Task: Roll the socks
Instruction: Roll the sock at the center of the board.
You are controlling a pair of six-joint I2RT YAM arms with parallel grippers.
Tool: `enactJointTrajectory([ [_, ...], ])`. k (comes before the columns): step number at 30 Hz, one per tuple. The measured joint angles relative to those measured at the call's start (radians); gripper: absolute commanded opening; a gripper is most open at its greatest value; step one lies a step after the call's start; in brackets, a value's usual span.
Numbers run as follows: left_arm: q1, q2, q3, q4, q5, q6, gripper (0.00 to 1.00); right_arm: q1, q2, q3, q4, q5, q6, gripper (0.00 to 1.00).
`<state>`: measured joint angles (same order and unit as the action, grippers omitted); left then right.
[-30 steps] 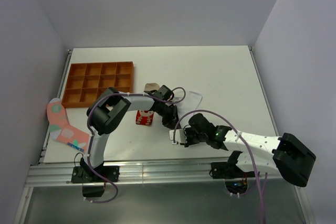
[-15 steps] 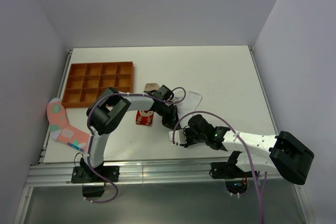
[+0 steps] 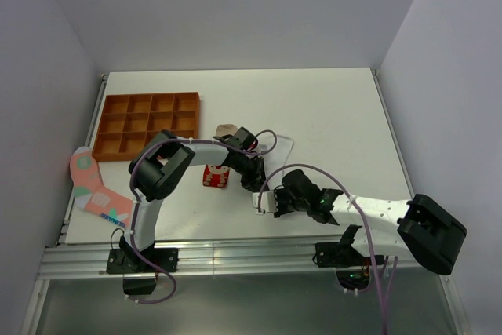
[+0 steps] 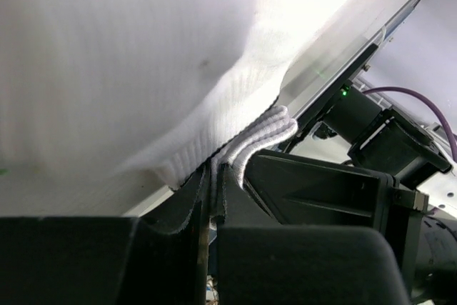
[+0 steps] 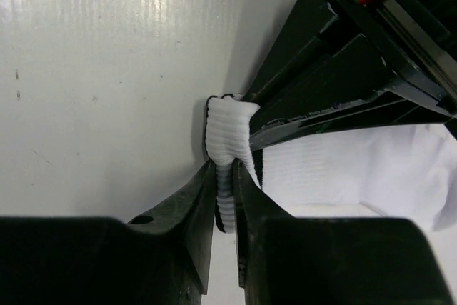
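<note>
Step in hand: rolling the white sock [image 3: 282,145], which lies near the centre of the table [image 3: 337,115], a little toward six o'clock, with its loose end spread toward one o'clock of the two grippers. The left gripper [image 4: 213,183] is closed on a fold of the sock's ribbed cuff. The right gripper [image 5: 227,173] is closed on the ribbed cuff edge, and the two sets of fingers stand just beside each other. To do the step well, hold both pinches firm so the ribbing cannot slip out. Turn the gripped edge over onto the flat fabric at an even rate. Keep the fabric low against the table so the roll forms tight rather than as a slack fold. With the arms this close, a finger-to-finger collision looks like the main risk. The red sock [image 3: 215,176] sits bunched at nine o'clock of the left gripper, the beige sock [image 3: 227,129] at twelve o'clock of the red one, and a pink patterned sock [image 3: 94,190] overhangs the table edge at eight o'clock. Containers: the orange compartment tray [image 3: 153,96] stands at ten o'clock, and no sock shows in any visible compartment, though the left arm hides its near corner.
</note>
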<state>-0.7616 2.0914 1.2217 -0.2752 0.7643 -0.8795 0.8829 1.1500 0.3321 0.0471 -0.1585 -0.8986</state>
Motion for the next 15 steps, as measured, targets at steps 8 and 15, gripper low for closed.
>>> enactJointTrajectory([
  [8,0.004,-0.004,-0.021,0.034,0.014,0.005,0.12,-0.091,0.021,0.039,-0.048,-0.125,0.012,0.08],
  [15,-0.004,-0.074,-0.105,0.132,-0.062,-0.018,0.29,-0.201,0.101,0.171,-0.229,-0.278,0.010,0.05],
])
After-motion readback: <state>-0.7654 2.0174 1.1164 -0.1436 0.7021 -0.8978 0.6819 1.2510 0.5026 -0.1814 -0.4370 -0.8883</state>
